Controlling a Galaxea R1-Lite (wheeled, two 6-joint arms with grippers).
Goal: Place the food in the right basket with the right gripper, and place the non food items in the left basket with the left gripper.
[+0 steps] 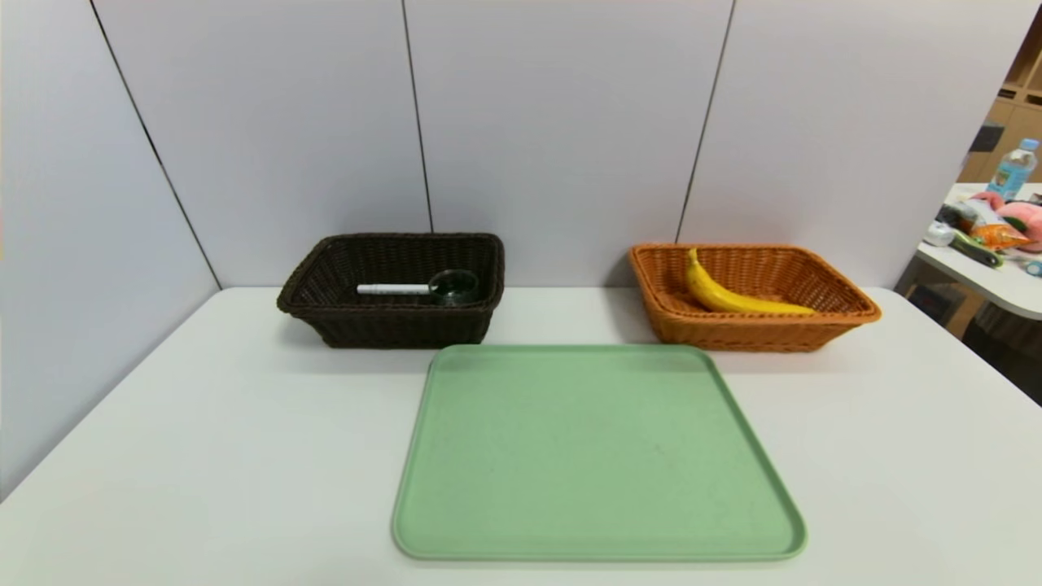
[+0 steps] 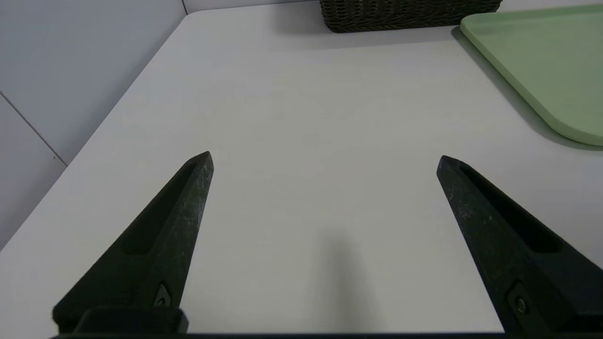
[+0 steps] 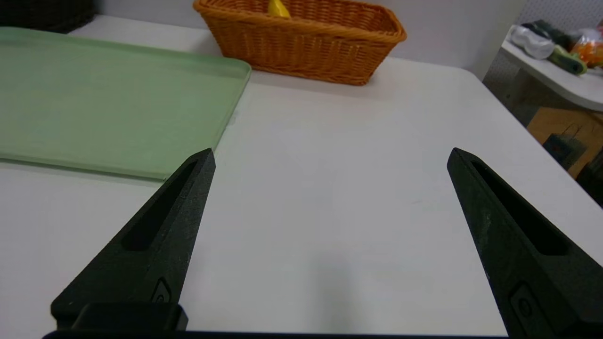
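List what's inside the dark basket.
The dark basket holds a scoop with a white handle and a dark green round bowl. The near wall hides the floor beneath it.

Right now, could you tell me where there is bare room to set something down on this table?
The green tray is bare. So is the table left of it, under the open left gripper, and right of it, under the open right gripper. Crowded: the dark basket holds a scoop, the orange basket a banana.
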